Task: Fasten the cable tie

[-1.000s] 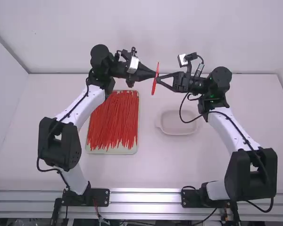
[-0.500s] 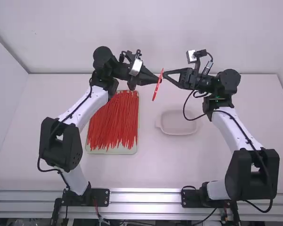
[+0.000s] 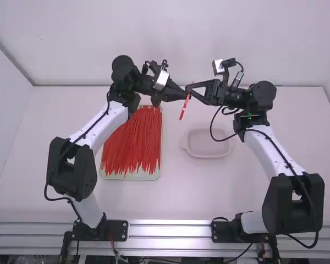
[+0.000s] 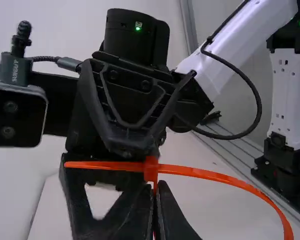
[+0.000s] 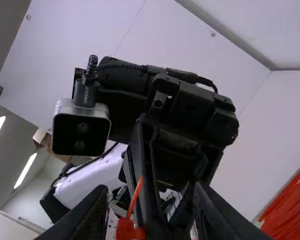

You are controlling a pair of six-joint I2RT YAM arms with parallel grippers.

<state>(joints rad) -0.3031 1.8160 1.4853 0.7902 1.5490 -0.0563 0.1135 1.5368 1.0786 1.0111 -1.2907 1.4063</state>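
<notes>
A red cable tie (image 3: 182,110) hangs in mid-air above the table's far middle. My left gripper (image 3: 183,97) is shut on it next to its head (image 4: 151,168), and the strap (image 4: 225,178) curves away past the closed fingertips. My right gripper (image 3: 191,92) faces it tip to tip. Its fingers (image 5: 97,215) stand apart on either side of the left gripper's tips and the tie (image 5: 132,210). In the left wrist view the tie's straight end (image 4: 95,165) runs between the left gripper's two shut fingers.
A tray (image 3: 107,175) heaped with many red cable ties lies under the left arm. A white bowl (image 3: 208,144) sits on the table below the right arm. The table's front and sides are bare.
The left gripper has carried the tie slightly right and toward the table's front. The right gripper drew back and up, then came in again tip to tip with the left.
</notes>
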